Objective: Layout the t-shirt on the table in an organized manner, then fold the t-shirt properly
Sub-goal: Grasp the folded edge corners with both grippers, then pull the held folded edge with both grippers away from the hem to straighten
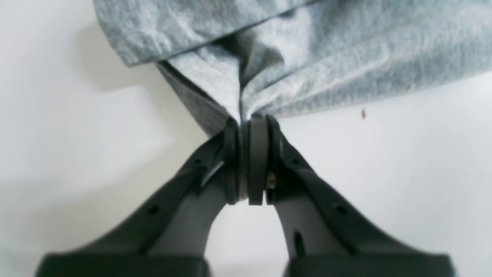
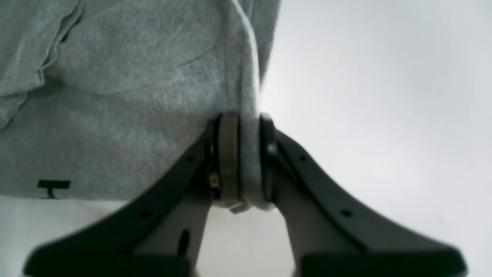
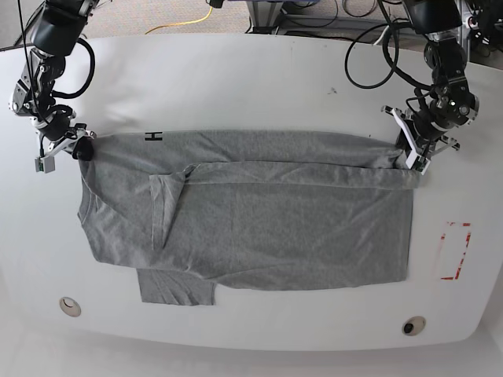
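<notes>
Both claws clamped on the shirt (image 3: 251,216), spread on the bench (image 3: 236,86): left claw (image 1: 246,119) pinching a bunched corner, right claw (image 2: 244,115) on an edge. Risk: uneven pulling, thin pinch slips, fold skews.

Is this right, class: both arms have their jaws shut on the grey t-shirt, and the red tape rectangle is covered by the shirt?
Not quite. The red tape rectangle lies bare on the white table, apart from the grey t-shirt, as the base view shows. The rest holds: the left gripper and right gripper both have jaws shut on the shirt.
</notes>
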You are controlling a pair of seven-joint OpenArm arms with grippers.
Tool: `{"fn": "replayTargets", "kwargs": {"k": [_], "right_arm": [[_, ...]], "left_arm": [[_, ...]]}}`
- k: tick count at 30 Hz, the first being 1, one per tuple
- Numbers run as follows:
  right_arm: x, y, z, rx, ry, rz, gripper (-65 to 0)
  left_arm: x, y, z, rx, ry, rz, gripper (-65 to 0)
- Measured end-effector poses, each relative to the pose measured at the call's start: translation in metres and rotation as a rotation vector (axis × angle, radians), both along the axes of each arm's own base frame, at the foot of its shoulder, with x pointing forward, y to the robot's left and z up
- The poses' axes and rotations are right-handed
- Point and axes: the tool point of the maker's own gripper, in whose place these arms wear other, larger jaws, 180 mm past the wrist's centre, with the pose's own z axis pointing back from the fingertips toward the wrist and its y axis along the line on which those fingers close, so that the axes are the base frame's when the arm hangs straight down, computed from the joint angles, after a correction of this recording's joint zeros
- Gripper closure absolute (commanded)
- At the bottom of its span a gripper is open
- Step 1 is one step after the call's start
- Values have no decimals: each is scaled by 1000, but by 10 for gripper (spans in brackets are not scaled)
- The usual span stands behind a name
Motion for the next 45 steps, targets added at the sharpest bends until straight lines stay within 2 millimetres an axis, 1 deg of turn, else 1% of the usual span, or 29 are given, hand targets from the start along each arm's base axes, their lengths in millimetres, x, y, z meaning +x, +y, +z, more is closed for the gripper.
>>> {"fn": "replayTargets", "kwargs": {"k": [2,6,8,12,17,20,24,28,30,34,37,41,45], "right_arm": [[-5,-2,1,-12,8,2,-59],[-27,-8,6,-60,32,13,-59],[-43,-9,5,-82,82,34,-59],[-65,-10,9,-111,116,15,-59],[-86,-2,20,-159,137,34,-59],[-98,8,21,-186,158,61,-59],[-108,18,25,-213,161,86,-59],[-123,22,21,-219,193,94,-59],[-129,23,18,-213,205,93,-59],[-138,16,18,-212,213,57,-59],[-142,9,20,-224,219,37,-59],[-151,7,18,-222,236,24,-59],[-158,3,17,-230,252,18,-59]], "left_arm": [[-8,1,2,21,7,-11,0],[-32,9,6,90,41,-45,0],[-37,9,9,110,42,-54,0],[-43,7,22,136,27,-87,0],[-51,22,32,218,61,-103,0],[-58,30,35,253,74,-98,0],[-70,38,40,276,84,-92,0],[-80,43,37,291,115,-91,0],[-83,48,40,297,110,-92,0],[-93,57,40,325,137,-77,0],[-96,55,38,318,148,-78,0],[-101,55,36,314,154,-84,0],[-112,51,29,304,186,-79,0]]}}
